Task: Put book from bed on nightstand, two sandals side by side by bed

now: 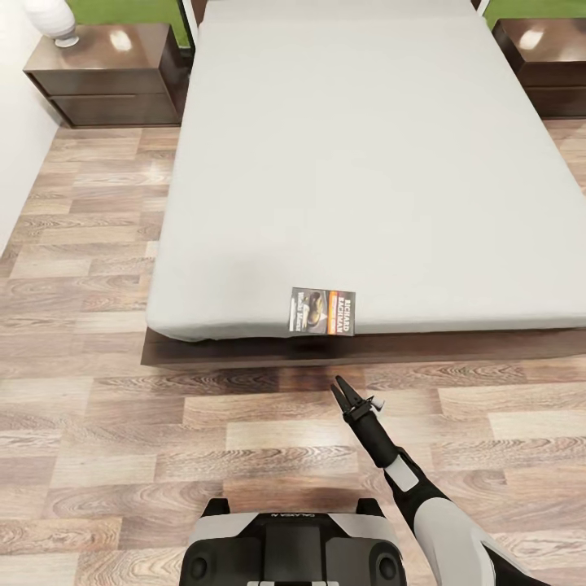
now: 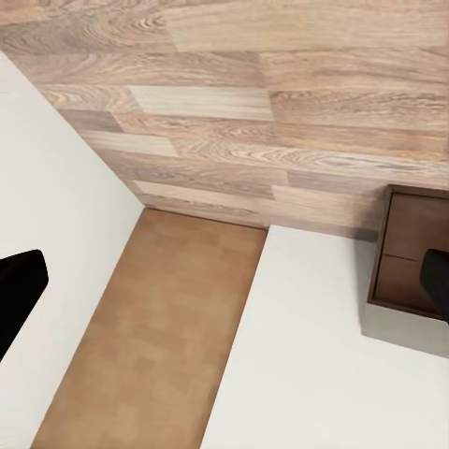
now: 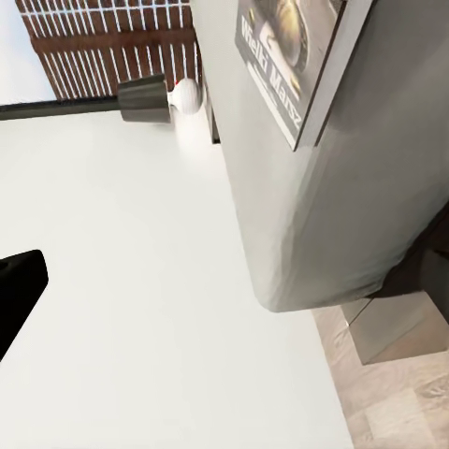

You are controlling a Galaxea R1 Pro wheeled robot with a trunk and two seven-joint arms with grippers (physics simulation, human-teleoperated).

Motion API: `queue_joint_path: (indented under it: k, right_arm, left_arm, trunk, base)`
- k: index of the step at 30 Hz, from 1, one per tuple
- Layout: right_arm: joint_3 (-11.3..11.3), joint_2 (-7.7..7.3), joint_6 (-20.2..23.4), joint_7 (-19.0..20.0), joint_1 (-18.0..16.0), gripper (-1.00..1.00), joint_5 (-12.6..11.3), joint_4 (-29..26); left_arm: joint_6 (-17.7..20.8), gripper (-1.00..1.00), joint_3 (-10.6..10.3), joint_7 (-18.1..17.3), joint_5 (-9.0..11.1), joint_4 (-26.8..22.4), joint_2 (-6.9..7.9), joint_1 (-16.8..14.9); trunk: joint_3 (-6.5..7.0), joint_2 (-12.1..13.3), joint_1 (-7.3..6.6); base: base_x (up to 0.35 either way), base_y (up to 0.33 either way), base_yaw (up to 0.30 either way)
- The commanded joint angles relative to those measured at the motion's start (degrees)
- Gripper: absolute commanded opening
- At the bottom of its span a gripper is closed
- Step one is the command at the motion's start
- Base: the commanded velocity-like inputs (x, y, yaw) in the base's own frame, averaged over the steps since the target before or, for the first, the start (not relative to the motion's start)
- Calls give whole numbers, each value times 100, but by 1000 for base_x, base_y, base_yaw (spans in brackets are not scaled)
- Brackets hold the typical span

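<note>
The book (image 1: 323, 311), dark with an orange band, lies flat at the near edge of the bed's grey mattress (image 1: 366, 163). My right gripper (image 1: 339, 385) hovers over the floor just short of the bed's dark frame, pointing at the book and rolled on its side. The right wrist view shows the book (image 3: 290, 56) on the mattress's near edge, with one black finger (image 3: 19, 285) at the picture's edge, so the gripper is open and empty. The left gripper (image 2: 224, 281) is open, its fingers (image 2: 19, 290) far apart over floor and wall. The sandals are out of view.
Dark brown nightstands stand at both sides of the bed's head, the left nightstand (image 1: 106, 73) carrying a white lamp base (image 1: 53, 20), the right nightstand (image 1: 545, 65) bare on top. Wood-plank floor (image 1: 81, 268) runs along the bed's left side. A white wall (image 1: 12, 122) borders the far left.
</note>
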Motion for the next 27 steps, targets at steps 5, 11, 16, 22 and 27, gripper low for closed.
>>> queue_joint_path:
  k: [5,11,16,22,27]
  right_arm:
    - [-1,-19,59,10,0,100,-40,-6]
    - [-15,-127,60,15,0,100,-41,-3]
    - [-21,-178,55,15,0,100,-42,-2]
    - [-24,-208,45,17,0,100,-42,-2]
    - [-24,-216,39,17,0,100,-42,-2]
  left_arm:
    - [-17,100,-47,9,39,2,-2,-1]
    - [-17,100,-44,9,39,1,-2,-1]
    - [-17,100,-46,9,39,1,-2,-1]
    - [-22,100,-48,9,33,1,-2,-1]
    - [-24,100,-49,9,31,1,-2,-1]
  trunk:
    - [-2,-2,0]
    - [-2,-2,0]
    - [-2,-2,0]
    - [-2,-2,0]
    - [-2,-2,0]
  base:
    - [18,3,0]
    - [128,1,0]
    - [154,0,0]
    - [58,0,0]
    - [19,0,0]
